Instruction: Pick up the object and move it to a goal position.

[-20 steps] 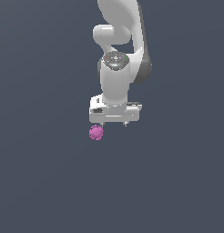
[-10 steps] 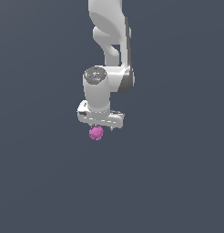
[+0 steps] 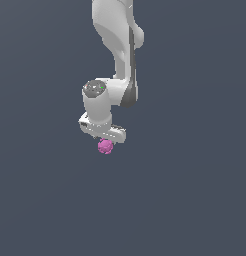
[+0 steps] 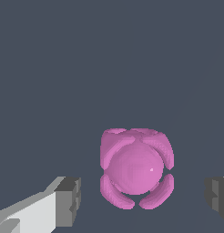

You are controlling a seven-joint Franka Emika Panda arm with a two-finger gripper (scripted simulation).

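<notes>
The object is a small magenta-pink bumpy ball (image 3: 105,146) lying on the dark grey floor. In the exterior view the white gripper (image 3: 103,137) hangs straight above it, and its hand hides the fingers. In the wrist view the ball (image 4: 135,167) lies between the two grey fingertips (image 4: 68,202), which stand wide apart with clear gaps on both sides of the ball. The gripper (image 4: 143,198) is open and touches nothing.
The white arm (image 3: 117,40) rises from the hand toward the top of the exterior view. A plain dark grey floor (image 3: 195,190) fills everything else in both views.
The arm has swung toward the exterior view's left and the hand has turned. The hand now sits over the ball, which has not moved.
</notes>
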